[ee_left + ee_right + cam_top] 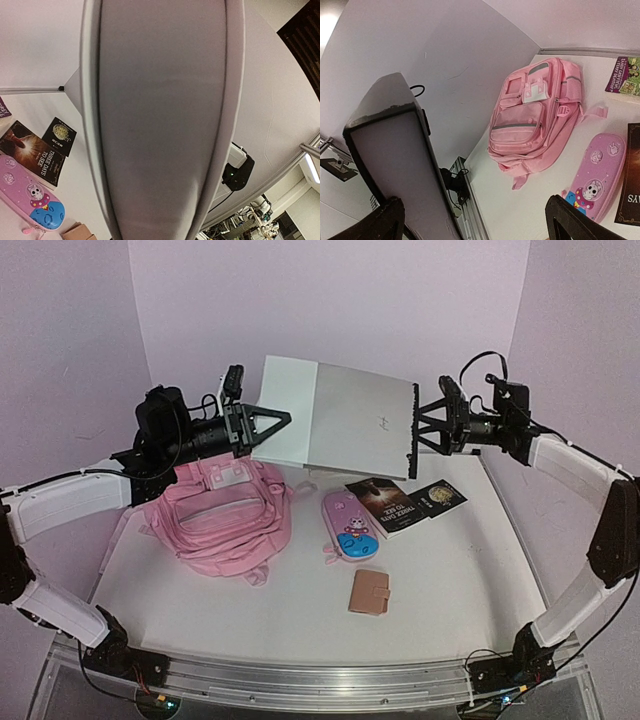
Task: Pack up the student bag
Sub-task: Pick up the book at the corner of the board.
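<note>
Top external view: a broad flat slab (350, 425), white on one half and matte grey on the other, hangs in the air at 12 o'clock above the table (450, 580). The left gripper (272, 423) pinches its left edge in a narrow clamp. The right gripper (418, 430) stands wide at the opposite edge, its fingers (572, 222) well apart and clamping nothing.

To my eye that is the weak point. One thin pinch carries a long, rigid, smooth-faced panel, so it could twist, sag or slide out. A drop would land on the glossy dark books (383, 505) or the hard-looking pink oval case (350, 527) at 1 o'clock of the table's middle.

The student bag (225, 515) lies flat at 9 o'clock, front up. It is soft pink fabric with zip pockets and slack straps. I see no open mouth, and floppy cloth would likely snag a stiff corner. A small tan wallet (369, 592) sits at 5 o'clock.
</note>
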